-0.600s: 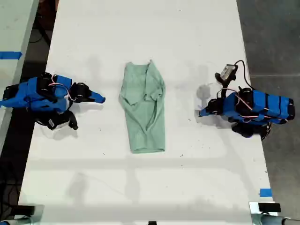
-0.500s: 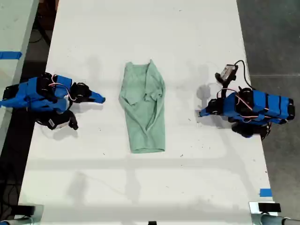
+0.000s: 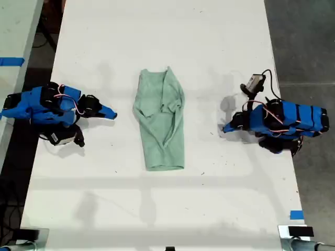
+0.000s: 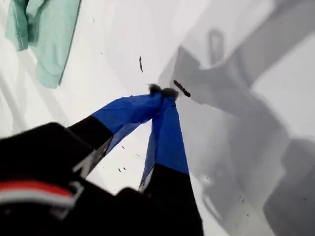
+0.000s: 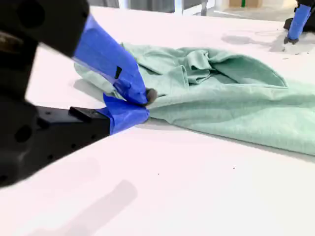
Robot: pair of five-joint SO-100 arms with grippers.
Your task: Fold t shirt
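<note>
The pale mint-green t shirt [image 3: 162, 125] lies wrinkled and folded into a narrow strip in the middle of the white table, its long side running up and down the exterior view. My first gripper [image 3: 225, 128] rests shut at the exterior view's right, a short gap from the shirt. Its blue fingertips [image 4: 162, 91] meet on bare table, with the t shirt [image 4: 47, 29] off ahead. My second gripper [image 3: 112, 113] sits shut at the exterior view's left, also apart from the cloth. Its tips [image 5: 142, 101] meet with nothing between them, just short of the t shirt [image 5: 221, 98].
The white table [image 3: 157, 209] has bare surface all round the shirt. A small grey module on a cable [image 3: 255, 80] sticks up by the first arm. Blue tape [image 3: 296, 214] marks the table edge at the exterior view's lower right. Dark floor lies beyond both long edges.
Both arms have shifted only very slightly. The shirt lies as before.
</note>
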